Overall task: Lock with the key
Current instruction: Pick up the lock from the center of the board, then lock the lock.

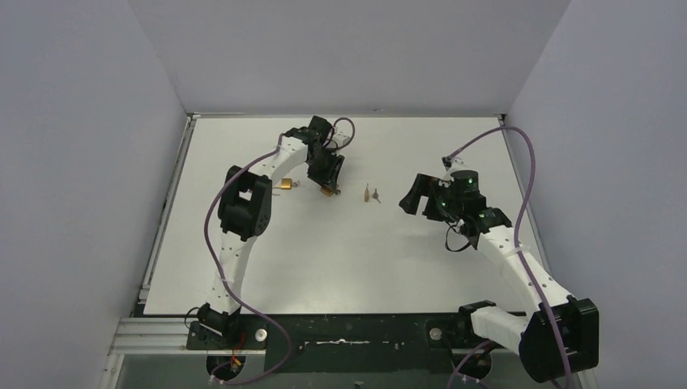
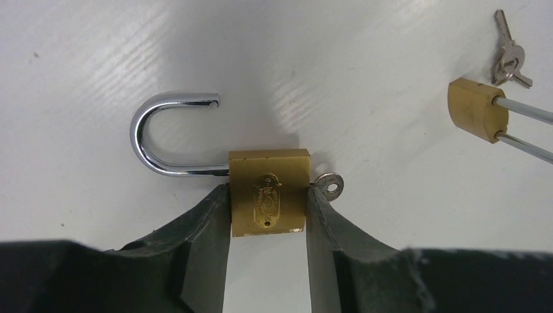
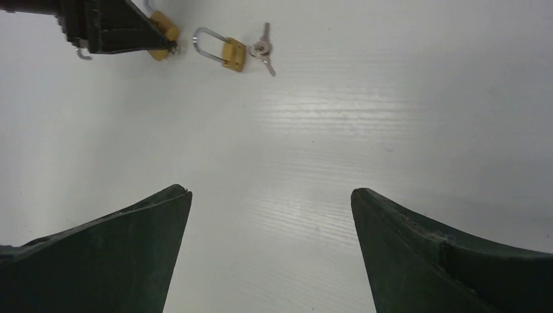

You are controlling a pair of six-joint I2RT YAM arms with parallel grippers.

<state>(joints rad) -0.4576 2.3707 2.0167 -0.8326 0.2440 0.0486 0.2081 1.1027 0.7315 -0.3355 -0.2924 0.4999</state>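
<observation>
The brass padlock [image 2: 269, 171] sat low in the middle of the left wrist view, its body clamped between the fingers of the left gripper [image 2: 267, 190]. The oval stamp [image 2: 268, 199] on its face carried lettering too fine to read. Its shackle [image 2: 153, 134] stood open toward the left. The key [image 2: 329, 184] showed only its head at the body's right side. At the upper right, the second padlock [image 2: 476, 109] was cut off by the frame edge, with the spare keys [image 2: 510, 60] above it. The fingers of the right gripper [image 3: 270, 192] stood wide apart over the white table [image 3: 313, 143].

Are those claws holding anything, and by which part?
The left gripper holds the open brass padlock by the two sides of its body; the right gripper is open and holds nothing.
</observation>
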